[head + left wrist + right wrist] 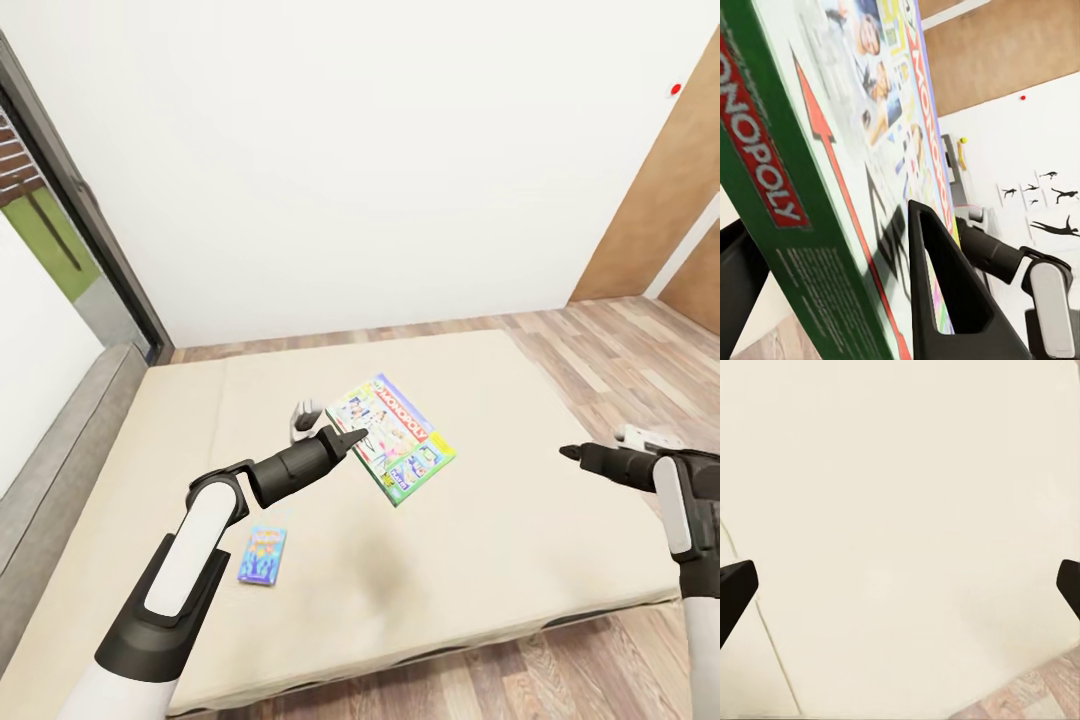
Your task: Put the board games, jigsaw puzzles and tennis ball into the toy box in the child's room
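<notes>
Colours and patterns over the bed

The Monopoly board game [392,439] is printed white with a green edge, red lettered bands and a red arrow on its face; a small board game [263,555] is blue with colourful figures. The mattress [520,520] is plain cream. The floor [620,330] is patterned in light wood planks, and the wall [350,150] is white. The left gripper [352,437] and right gripper [570,453] are black.

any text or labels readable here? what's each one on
"MONOPOLY": red banner on the lid of the Monopoly box, held in the left gripper above the bed.
"ONOPOLY": red label on the box's green side, first letter cut off, left wrist view.
Fine print below that label: too blurred to read.
Small blue game box on the bed: print too small to read.
</notes>
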Available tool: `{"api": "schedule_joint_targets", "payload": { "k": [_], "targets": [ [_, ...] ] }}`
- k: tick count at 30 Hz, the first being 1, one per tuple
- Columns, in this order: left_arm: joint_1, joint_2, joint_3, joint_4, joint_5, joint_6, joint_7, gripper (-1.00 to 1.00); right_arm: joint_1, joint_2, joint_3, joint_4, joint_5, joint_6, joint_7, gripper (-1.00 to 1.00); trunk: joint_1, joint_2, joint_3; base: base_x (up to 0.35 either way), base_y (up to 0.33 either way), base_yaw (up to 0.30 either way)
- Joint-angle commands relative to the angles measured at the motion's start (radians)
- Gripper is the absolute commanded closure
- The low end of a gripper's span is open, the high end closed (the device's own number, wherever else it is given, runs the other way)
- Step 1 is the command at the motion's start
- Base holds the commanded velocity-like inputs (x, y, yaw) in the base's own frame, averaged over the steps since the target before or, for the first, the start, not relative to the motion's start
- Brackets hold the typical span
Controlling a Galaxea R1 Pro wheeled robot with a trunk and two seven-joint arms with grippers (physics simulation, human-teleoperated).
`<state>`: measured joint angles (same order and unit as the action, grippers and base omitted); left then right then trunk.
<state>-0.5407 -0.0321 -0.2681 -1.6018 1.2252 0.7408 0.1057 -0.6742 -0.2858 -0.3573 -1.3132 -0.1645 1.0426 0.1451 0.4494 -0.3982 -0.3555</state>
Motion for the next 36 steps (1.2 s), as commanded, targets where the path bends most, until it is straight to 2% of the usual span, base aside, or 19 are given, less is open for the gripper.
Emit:
{"api": "schedule_joint_targets", "payload": {
  "k": [1,5,12,17,27,31,32,36],
  "targets": [
    [-0.001,0.000,0.001,-0.001,0.010,0.003,0.011,1.00,-0.001,0.009,0.008,0.002,-0.001,-0.001,-0.003,-1.00,0.001,-0.002,0.000,0.000,0.000,-0.008],
    [-0.001,0.000,0.001,-0.001,0.010,0.003,0.012,1.00,0.000,0.022,0.027,0.007,0.000,-0.015,-0.013,-1.00,0.001,-0.002,0.005,0.000,0.000,-0.006],
    [0.000,0.000,0.001,-0.001,0.009,0.003,0.014,1.00,0.007,0.040,0.103,0.013,0.000,-0.048,-0.027,-1.00,0.001,-0.002,0.009,0.000,0.000,-0.002],
    [0.002,0.004,0.001,-0.002,0.010,0.001,0.012,1.00,0.009,0.043,0.128,0.015,-0.002,-0.057,-0.027,-1.00,0.001,-0.002,0.010,0.000,0.000,0.000],
    [0.006,0.015,0.003,-0.002,0.011,0.000,0.005,1.00,0.013,0.045,0.149,0.015,-0.004,-0.059,-0.022,-1.00,0.001,-0.002,0.011,0.000,0.000,0.000],
    [0.020,0.016,0.050,0.001,0.015,0.002,0.004,1.00,0.013,0.045,0.150,0.007,-0.008,-0.058,-0.020,-1.00,0.001,-0.002,0.011,0.000,0.000,-0.027],
    [0.035,0.016,0.092,0.001,0.017,0.003,0.002,1.00,0.013,0.044,0.150,0.003,-0.012,-0.056,-0.019,-1.00,0.001,-0.002,0.011,0.000,0.000,-0.211],
    [0.041,0.017,0.110,0.001,0.018,0.004,0.000,1.00,0.013,0.042,0.147,0.001,-0.013,-0.054,-0.012,-1.00,0.001,-0.002,0.011,0.000,0.000,-0.233]
  ]
}}
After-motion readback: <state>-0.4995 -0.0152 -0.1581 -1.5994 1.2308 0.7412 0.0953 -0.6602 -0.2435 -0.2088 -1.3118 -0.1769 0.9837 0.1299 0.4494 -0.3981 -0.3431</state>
